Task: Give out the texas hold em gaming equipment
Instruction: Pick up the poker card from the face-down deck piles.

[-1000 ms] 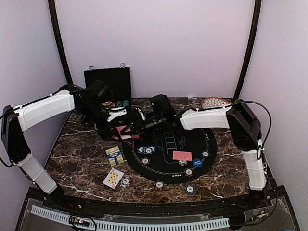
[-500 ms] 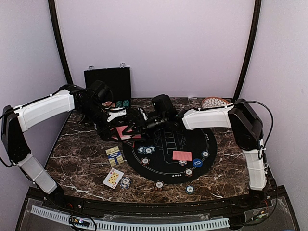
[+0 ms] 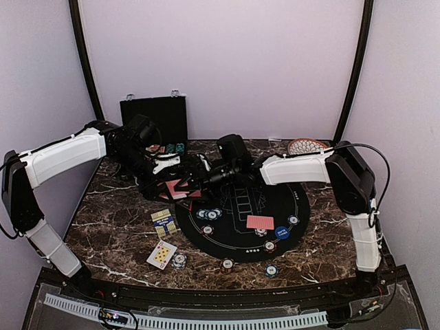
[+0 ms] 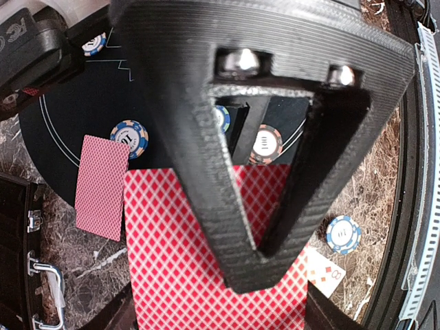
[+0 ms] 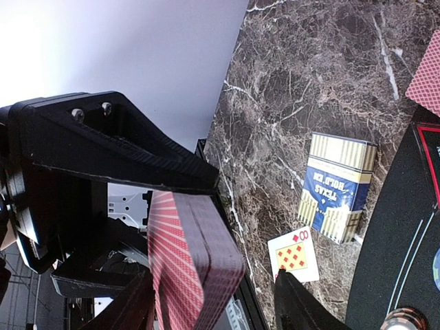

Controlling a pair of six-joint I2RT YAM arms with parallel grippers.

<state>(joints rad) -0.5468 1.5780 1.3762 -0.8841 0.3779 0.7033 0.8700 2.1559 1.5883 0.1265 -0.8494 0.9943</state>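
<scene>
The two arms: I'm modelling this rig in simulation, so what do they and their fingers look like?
The left arm and right arm have white shell links between black joints. A black cable loops outside the right arm. The fingers are black ribbed plastic, triangular open frames with two screws.

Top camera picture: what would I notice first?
Probably the white left arm and right arm, which meet at the back left of the table, where the left gripper pinches a deck of red-backed cards. Then the round black mat in the middle, dotted with poker chips and one face-down card.
</scene>
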